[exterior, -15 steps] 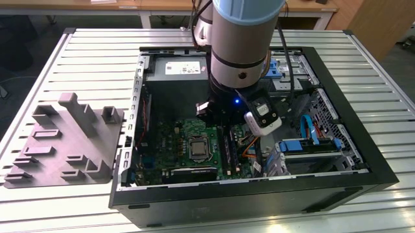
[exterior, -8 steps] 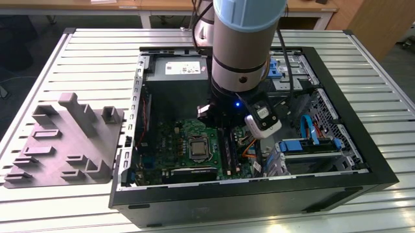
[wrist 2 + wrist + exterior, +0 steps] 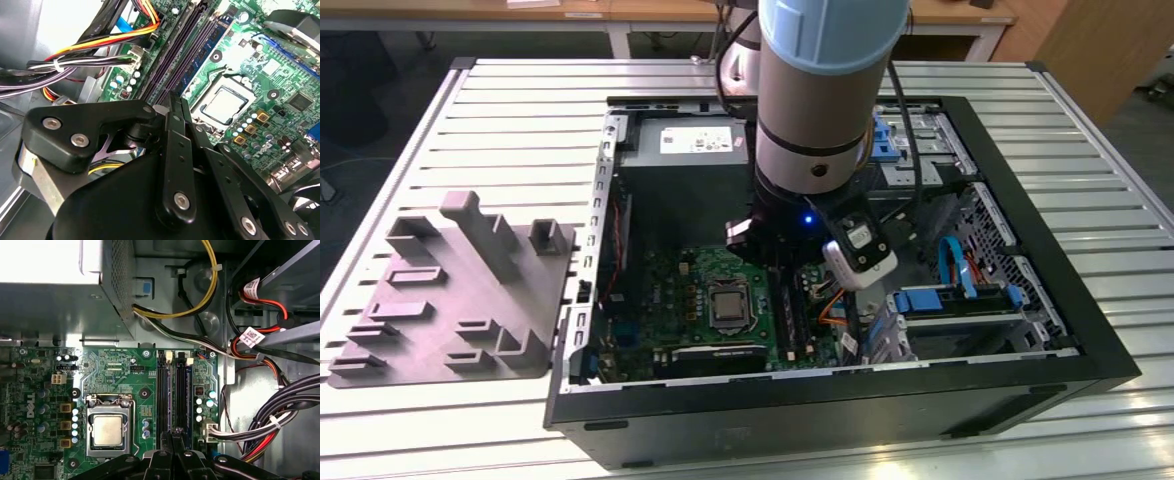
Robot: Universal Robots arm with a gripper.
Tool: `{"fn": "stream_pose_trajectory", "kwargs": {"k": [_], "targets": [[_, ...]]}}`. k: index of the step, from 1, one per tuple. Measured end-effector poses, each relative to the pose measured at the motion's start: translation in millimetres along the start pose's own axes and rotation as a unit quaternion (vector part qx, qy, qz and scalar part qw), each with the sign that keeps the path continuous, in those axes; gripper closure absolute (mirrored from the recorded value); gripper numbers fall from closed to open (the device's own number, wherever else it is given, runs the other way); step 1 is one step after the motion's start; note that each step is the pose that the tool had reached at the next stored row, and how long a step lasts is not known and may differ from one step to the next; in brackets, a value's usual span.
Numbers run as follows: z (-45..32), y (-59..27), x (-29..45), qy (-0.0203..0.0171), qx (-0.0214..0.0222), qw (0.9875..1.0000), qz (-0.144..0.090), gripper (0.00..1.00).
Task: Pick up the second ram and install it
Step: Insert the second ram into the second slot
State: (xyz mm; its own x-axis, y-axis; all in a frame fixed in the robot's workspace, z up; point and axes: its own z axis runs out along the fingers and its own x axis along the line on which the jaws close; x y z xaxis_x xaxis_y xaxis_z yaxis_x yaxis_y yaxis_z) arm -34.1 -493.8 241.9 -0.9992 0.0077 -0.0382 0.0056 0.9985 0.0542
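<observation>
At the upper middle of the second wrist view, the memory slots (image 3: 170,60) lie near the claw, the claw (image 3: 179,100) shut and empty, with no hold on the second ram, a light, stiff, brittle board best pinched by its flat faces.

Wire bundles (image 3: 280,415) are crowding the memory slots (image 3: 172,385) beside the gripper (image 3: 174,440); power-supply box (image 3: 55,290) is bounding the motherboard (image 3: 125,370); CPU socket (image 3: 107,430) side is lying open.
</observation>
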Motion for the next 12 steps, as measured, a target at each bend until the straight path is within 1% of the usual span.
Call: {"fn": "stream_pose_trajectory", "kwargs": {"k": [7, 12], "targets": [[7.6, -0.1, 0.2, 0.0001, 0.0000, 1.0000, -0.002, 0.89], [9.5, -0.1, 0.2, 0.0002, 0.0001, 1.0000, -0.003, 0.89]]}}
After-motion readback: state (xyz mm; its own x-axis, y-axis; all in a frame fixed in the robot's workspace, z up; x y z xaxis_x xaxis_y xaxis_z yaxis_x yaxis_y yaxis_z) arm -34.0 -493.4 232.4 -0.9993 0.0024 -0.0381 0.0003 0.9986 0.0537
